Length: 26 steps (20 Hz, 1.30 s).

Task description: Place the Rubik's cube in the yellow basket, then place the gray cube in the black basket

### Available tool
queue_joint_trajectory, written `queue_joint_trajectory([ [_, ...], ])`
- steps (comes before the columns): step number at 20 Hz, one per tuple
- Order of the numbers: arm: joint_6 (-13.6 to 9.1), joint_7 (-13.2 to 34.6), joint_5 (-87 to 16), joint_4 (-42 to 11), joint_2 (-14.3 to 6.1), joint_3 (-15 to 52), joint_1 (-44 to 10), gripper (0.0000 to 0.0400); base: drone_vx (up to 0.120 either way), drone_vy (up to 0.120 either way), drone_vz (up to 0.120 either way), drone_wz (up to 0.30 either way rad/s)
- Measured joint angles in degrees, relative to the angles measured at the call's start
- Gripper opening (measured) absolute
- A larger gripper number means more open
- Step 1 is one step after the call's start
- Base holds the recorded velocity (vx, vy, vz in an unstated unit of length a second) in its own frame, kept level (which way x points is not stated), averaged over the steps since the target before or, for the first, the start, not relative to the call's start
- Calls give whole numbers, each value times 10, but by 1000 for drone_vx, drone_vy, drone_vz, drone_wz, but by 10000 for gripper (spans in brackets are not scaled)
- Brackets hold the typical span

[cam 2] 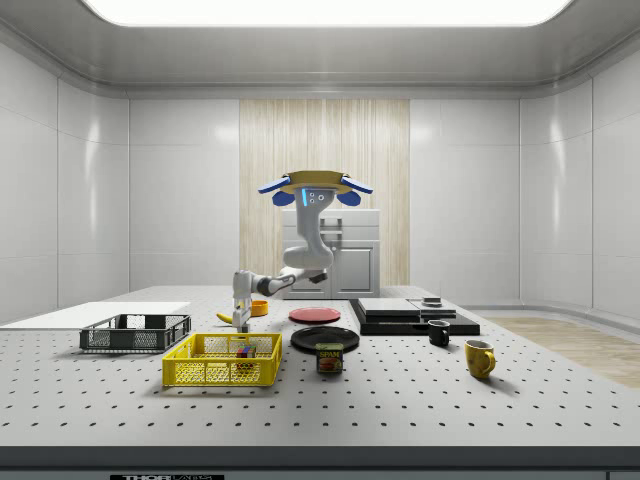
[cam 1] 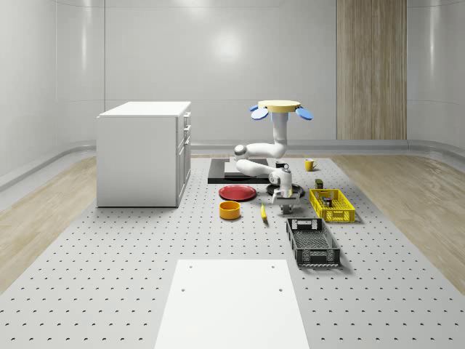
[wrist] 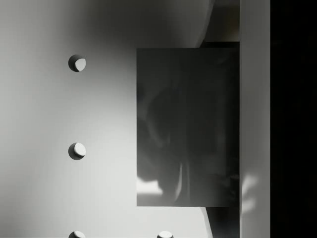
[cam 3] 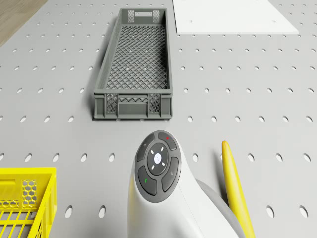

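The drone [cam 1: 280, 108] hovers over the table [cam 1: 109, 276]; its gripper [cam 1: 282, 204] hangs low between the banana and the yellow basket [cam 1: 332, 206], which holds the Rubik's cube [cam 2: 243, 351]. The gray cube [wrist: 185, 126] sits on the table right under the wrist: rigid, smooth, likely slippery, best pinched across opposite flat faces. Whether the grasp has closed, cannot tell.

Rubik's cube [cam 2: 243, 349] in the yellow basket [cam 1: 331, 205] — black basket [cam 1: 312, 243] just before it, nearer the whole-scene camera.

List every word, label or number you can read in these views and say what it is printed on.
"SPAM": on the can standing on the table beside the yellow basket in the side view.
White lettering on the dark strip along the side view's bottom edge: too small to read.
Symbols on the round button pad on the robot's arm in the drone view: icons, no readable text.
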Motion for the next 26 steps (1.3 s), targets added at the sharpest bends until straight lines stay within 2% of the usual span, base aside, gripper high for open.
queue_joint_trajectory([
  [6, -2, -1, 0, -1, 2, 1, 1, 253, 0, 0, 0, 0],
  [10, -12, -1, 15, -9, 2, 18, 5, 251, 0, 0, 10, 0],
  [15, -25, 1, 42, -21, 1, 47, 11, 250, 0, 0, 120, 0],
  [22, -31, 2, 58, -27, -1, 63, 12, 250, 0, 0, 120, 0],
  [26, -31, 2, 61, -27, -2, 66, 12, 250, 0, 70, 10, 0],
])
